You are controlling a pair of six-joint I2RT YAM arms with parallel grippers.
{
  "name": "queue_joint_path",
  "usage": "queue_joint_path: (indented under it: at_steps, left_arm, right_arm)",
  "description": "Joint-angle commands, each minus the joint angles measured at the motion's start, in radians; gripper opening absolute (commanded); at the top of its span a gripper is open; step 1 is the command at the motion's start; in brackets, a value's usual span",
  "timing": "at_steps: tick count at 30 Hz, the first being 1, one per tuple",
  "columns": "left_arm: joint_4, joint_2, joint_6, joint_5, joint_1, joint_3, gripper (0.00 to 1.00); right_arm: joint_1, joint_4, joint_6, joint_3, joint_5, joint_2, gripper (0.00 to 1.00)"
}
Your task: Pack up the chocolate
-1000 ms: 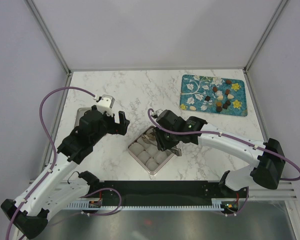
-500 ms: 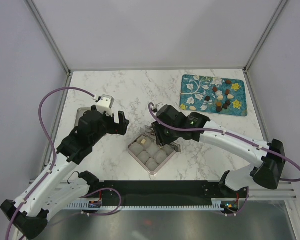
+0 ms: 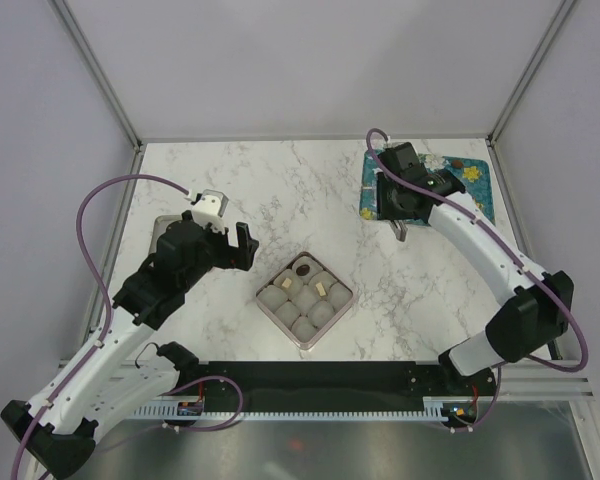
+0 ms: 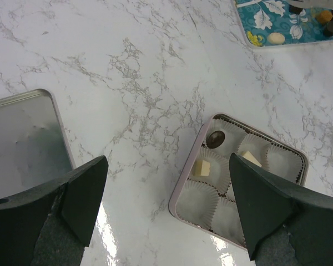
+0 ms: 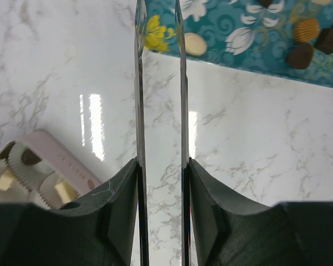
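Observation:
The pink box (image 3: pixel 263 300) of paper cups holds one dark chocolate (image 3: pixel 303 268) and two cream pieces (image 3: pixel 284 283) (image 3: pixel 323 288); they also show in the left wrist view, the dark one (image 4: pixel 216 138) and a cream one (image 4: pixel 202 167). More chocolates (image 3: pixel 458 162) lie on the teal mat (image 3: pixel 480 215), partly hidden by the right arm. My right gripper (image 3: pixel 401 232) hovers at the mat's near left corner, its thin blades (image 5: pixel 158 11) a narrow gap apart and empty, next to a cream oval (image 5: pixel 195 44). My left gripper (image 3: pixel 246 250) is wide open and empty, left of the box.
A metal tin lid (image 3: pixel 165 230) lies on the marble table left of the left gripper, also in the left wrist view (image 4: pixel 22 138). Brown pieces (image 5: pixel 300 55) sit on the mat to the right of the blades. Frame posts stand at the back corners.
My right arm has swung from over the box up and right to the teal mat. The box is uncovered and shows three pieces. The left arm has not moved.

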Motion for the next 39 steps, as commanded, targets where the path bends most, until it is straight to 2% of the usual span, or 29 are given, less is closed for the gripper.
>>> queue_joint_path:
  at_steps: [1,7,13,39]
  left_arm:
    - [0.02,-0.004,-0.001,0.0,0.0,0.018,0.98]
    - [0.02,-0.006,-0.001,0.003,0.0,0.016,0.98]
    - [0.02,-0.004,-0.002,0.006,0.0,0.016,0.98]
    - [0.021,0.008,0.001,0.003,0.0,0.018,0.98]
  right_arm:
    - [-0.096,0.01,-0.019,0.043,0.076,0.08,0.46]
    - [-0.219,0.077,0.016,0.042,0.065,0.14,0.47]
    - [-0.29,0.137,0.055,0.026,0.022,0.194,0.47]
    - [-0.336,0.246,0.081,-0.023,0.023,0.329,0.49]
